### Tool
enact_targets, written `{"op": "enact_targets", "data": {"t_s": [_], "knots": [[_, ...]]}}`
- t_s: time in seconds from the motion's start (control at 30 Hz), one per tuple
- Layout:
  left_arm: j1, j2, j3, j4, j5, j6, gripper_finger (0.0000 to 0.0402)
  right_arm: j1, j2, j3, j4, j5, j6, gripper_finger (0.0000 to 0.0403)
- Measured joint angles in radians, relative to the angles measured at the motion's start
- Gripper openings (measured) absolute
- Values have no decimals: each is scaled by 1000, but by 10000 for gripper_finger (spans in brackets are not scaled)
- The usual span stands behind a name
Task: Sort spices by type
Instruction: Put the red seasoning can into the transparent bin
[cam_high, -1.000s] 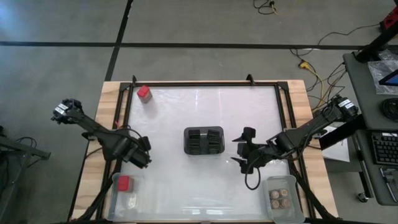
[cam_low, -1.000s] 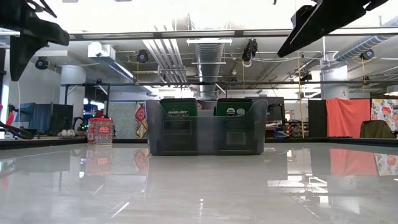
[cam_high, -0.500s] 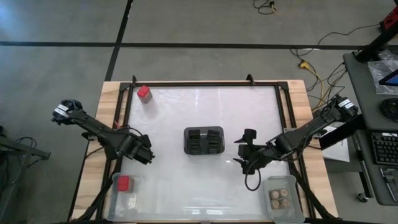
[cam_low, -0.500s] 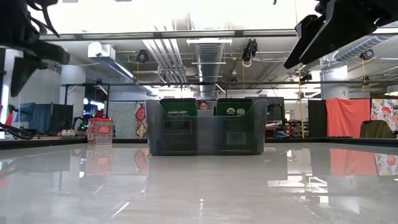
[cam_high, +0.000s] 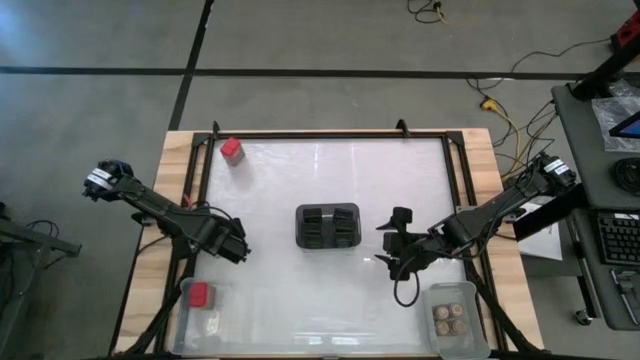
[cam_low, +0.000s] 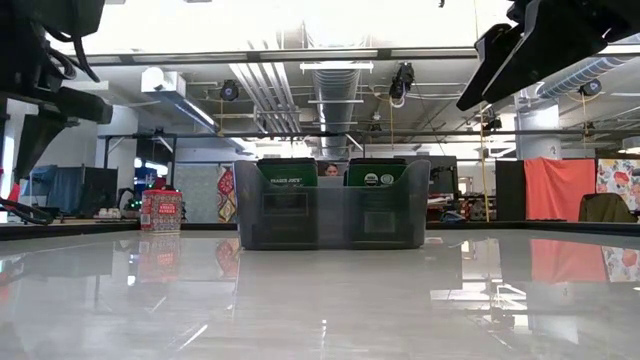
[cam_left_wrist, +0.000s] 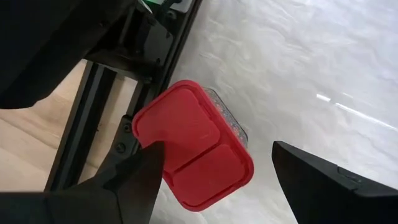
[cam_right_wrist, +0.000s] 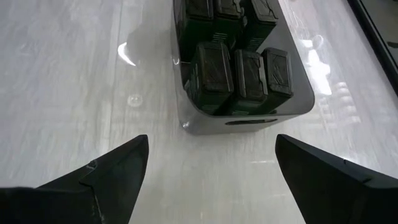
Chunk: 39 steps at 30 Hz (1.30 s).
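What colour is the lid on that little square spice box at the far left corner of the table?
Red. The spice box lid shows best in the left wrist view.

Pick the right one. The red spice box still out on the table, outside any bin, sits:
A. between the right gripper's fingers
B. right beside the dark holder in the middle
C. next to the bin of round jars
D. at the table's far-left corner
D: in the high view the red spice box stands alone at the far-left corner, apart from the dark holder and both grippers.
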Motion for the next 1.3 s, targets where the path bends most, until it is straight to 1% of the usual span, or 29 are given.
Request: {"op": "enact_targets", "data": {"t_s": [0.13, 0.3, 0.43, 0.57, 0.67, 0.73, 0.8, 0.93, 1.07, 1.13, 1.2, 1.3], "knots": [[0, 0, 7, 19, -20, 26, 280, 0, 0, 0, 4, 0, 0, 335], [0, 0, 54, 70, -135, 67, 280, 0, 0, 0, 6, -1, 0, 335], [0, 0, 100, 101, -219, 149, 280, 0, 0, 0, 7, -1, 0, 342], [-1, 0, 142, 77, -228, 195, 280, 0, 0, 0, 7, -1, 0, 345], [-3, 0, 160, 32, -223, 297, 280, 0, 0, 0, 6, -1, 0, 342], [-2, 0, 173, 28, -222, 453, 280, 0, 0, 0, 6, -2, 0, 339], [0, 1, 186, 32, -223, 663, 280, 0, 0, 0, 6, -20, 5, 337], [0, 10, 226, 50, -222, 1167, 280, 0, 0, 0, 5, -61, 17, 338], [0, 33, 261, 62, -221, 1658, 280, 0, 0, 0, 10, -61, 34, 345], [0, 49, 268, 53, -220, 1879, 280, 0, 0, 0, 19, -56, 34, 347], [-1, 65, 268, 25, -197, 2069, 280, 0, 0, 0, 33, -43, 34, 347], [0, 95, 261, -27, -166, 2244, 280, 0, 0, 0, 53, -42, 34, 345]]}}
